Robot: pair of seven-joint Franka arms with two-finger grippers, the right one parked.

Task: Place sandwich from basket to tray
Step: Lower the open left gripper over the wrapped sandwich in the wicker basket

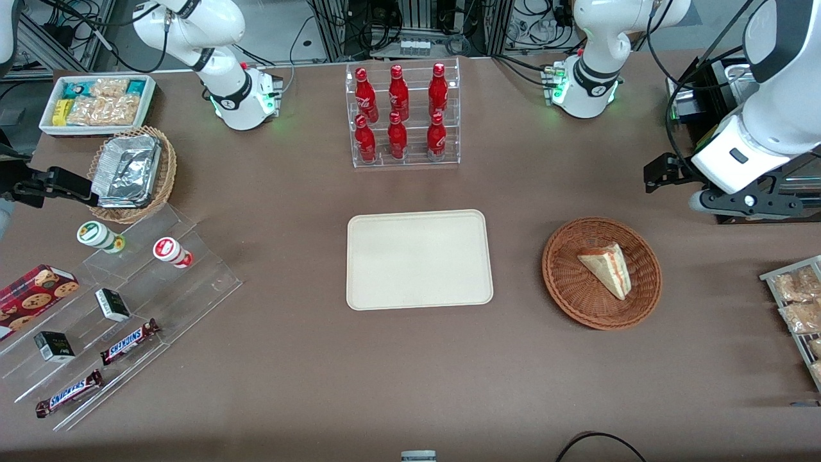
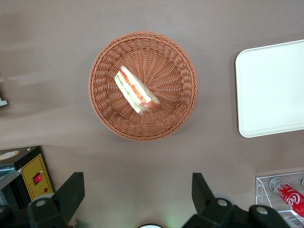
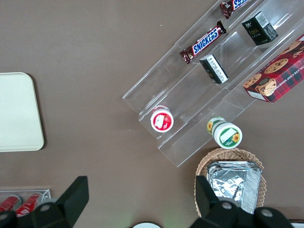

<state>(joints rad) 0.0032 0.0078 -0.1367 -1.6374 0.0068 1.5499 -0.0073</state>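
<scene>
The sandwich (image 1: pixel 607 269), a small triangular wedge of pale bread with red, orange and green filling along its cut edge, lies on its side in the basket (image 1: pixel 564 282), roughly at its middle. From my wrist camera I look straight down on it: the sandwich (image 2: pixel 136 90) sits in the bowl of the round reddish-brown wicker basket (image 2: pixel 176 114), its striped cut edge turned upward.

The tray (image 1: pixel 419 260), a flat cream rectangle with rounded corners and a low rim, sits at the centre of the table with nothing on it. It is well apart from the basket, toward the parked arm's end, with bare brown table between them.

My gripper (image 2: pixel 137 194) hangs high above the table, not over the basket but off to one side of it, farther from the front camera. Its two dark fingers (image 2: pixel 71 192) are spread wide with nothing between them.

I judge that the task is at its very first step: the approach, with nothing yet picked up. The next move, as I see it, calls for bringing the gripper over the basket, turning the wrist so the fingers straddle the wedge's narrow thickness, then lowering inside the basket's rim. The bread looks soft, so I would close gently.

A clear rack of red bottles (image 1: pixel 401 115) stands farther from the front camera than the tray.
</scene>
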